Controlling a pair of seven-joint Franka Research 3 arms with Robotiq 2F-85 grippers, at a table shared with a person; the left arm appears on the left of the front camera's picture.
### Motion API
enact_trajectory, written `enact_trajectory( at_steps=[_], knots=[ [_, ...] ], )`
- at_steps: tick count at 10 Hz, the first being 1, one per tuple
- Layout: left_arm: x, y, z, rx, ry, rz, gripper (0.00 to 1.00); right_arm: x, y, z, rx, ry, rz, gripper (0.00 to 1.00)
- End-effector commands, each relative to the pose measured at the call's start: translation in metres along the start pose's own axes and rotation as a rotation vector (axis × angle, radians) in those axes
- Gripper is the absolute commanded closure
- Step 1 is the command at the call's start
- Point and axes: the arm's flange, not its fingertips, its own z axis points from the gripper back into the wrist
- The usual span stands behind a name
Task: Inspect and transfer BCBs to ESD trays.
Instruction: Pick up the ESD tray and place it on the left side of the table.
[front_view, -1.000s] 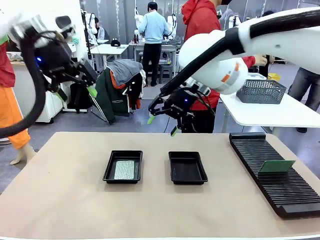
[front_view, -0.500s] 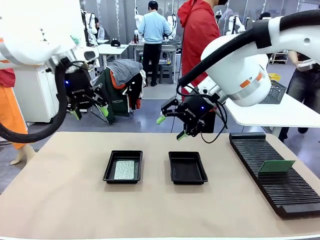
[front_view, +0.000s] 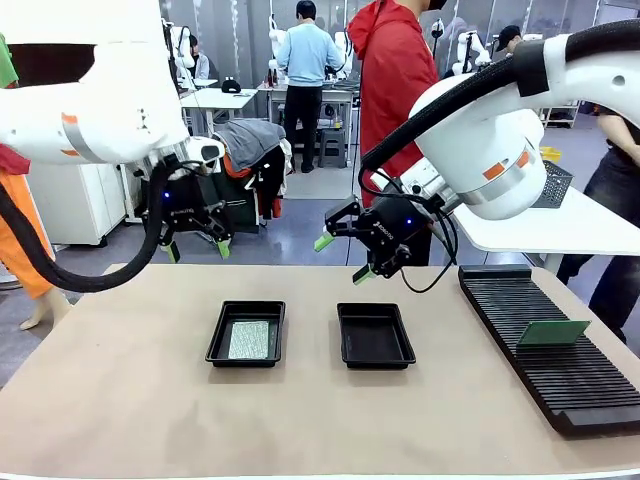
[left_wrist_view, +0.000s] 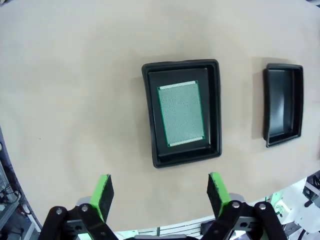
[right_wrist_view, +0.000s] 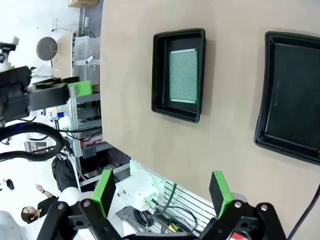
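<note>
I judge this about halfway: one BCB (front_view: 249, 339) lies in the ESD tray (front_view: 220, 336) just left of the empty ESD tray (front_view: 375, 338), while a second BCB (front_view: 553, 332) stands in the slotted rack (front_view: 530, 310) well to its right, not yet moved. My right gripper (front_view: 342, 257) hovers beyond the empty tray and my left gripper (front_view: 196, 249) farther left, both released and empty.

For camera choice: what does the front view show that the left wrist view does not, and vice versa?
Front view, not the wrist: a long black ribbed rack holding a green circuit board on edge; the open right tool. Wrist view, not the front: the fine dotted grid on the trayed green board. Both: two glossy black plastic trays, one with that board, one empty; the open left tool.
</note>
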Motion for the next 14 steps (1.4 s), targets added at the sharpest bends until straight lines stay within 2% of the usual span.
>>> enact_trajectory(
  at_steps=[1, 7, 10, 14],
  knots=[
    [0.009, -0.004, -0.020, 0.045, -0.022, 0.026, 0.00, 0.001, 0.002, 0.001, -0.011, -0.001, -0.013, 0.00],
    [0.009, -0.011, -0.095, 0.077, 0.002, 0.058, 0.00, 0.001, 0.002, 0.001, -0.011, -0.001, -0.013, 0.00],
    [0.002, -0.013, -0.130, 0.055, 0.035, 0.069, 0.00, 0.001, 0.002, 0.001, -0.011, -0.001, -0.013, 0.00],
    [0.002, -0.012, -0.156, 0.057, -0.004, 0.093, 0.00, 0.001, 0.002, 0.001, -0.011, -0.001, -0.013, 0.00]
  ],
)
